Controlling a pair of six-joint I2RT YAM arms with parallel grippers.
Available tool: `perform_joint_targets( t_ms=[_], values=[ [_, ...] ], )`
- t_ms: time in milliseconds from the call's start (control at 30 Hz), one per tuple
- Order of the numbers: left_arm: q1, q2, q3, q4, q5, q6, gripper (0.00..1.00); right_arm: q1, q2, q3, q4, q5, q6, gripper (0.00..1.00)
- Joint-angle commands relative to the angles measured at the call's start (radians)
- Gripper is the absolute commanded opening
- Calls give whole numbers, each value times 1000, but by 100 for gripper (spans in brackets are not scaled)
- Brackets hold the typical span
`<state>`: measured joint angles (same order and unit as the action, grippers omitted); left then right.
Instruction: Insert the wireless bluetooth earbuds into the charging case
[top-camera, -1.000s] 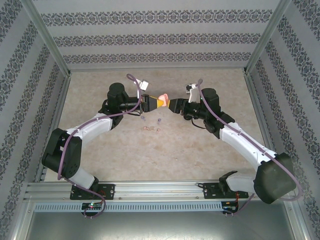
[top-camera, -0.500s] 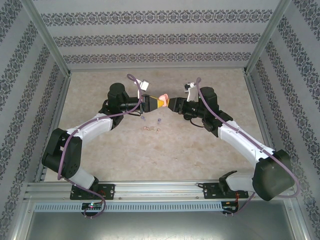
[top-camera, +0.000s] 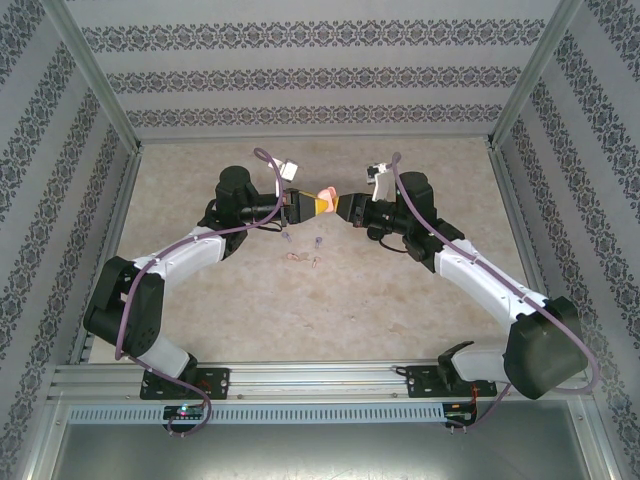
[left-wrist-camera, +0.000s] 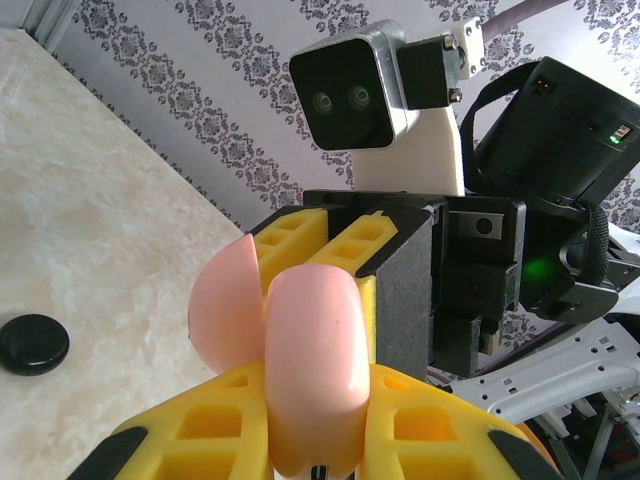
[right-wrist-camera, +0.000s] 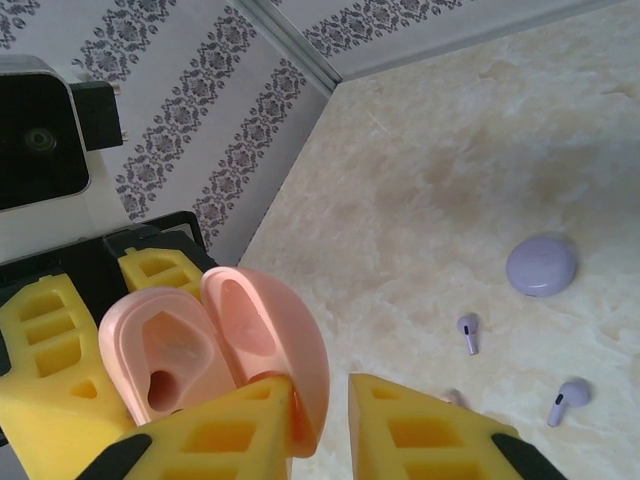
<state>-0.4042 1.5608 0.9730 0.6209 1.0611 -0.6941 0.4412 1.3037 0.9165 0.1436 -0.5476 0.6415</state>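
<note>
Open pink case (right-wrist-camera: 215, 350), lid edge sits btwn my fingers (right-wrist-camera: 430, 435). Lilac case (right-wrist-camera: 541, 265) + 2 lilac buds (right-wrist-camera: 468, 333) on table (right-wrist-camera: 450, 150).

The right gripper (top-camera: 343, 205) now sits closer to the open pink case (top-camera: 325, 194) than before, its fingers (right-wrist-camera: 420, 430) narrowed around the lid.

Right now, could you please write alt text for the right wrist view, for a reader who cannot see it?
An open pink case is held by the left end effector, its lid between the open jaws of the right end effector. On the table beyond lie a round lilac case and two lilac earbuds.
</note>
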Motion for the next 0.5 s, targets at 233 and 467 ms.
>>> perform_joint_targets(
  t_ms=[233,467],
  values=[
    [-29,14,9,51,39,-2,0,1,0,25,59,-20,9,4],
    [-32,17,14,49,37,-3,0,-2,-9,30,47,-11,6,0]
  ],
)
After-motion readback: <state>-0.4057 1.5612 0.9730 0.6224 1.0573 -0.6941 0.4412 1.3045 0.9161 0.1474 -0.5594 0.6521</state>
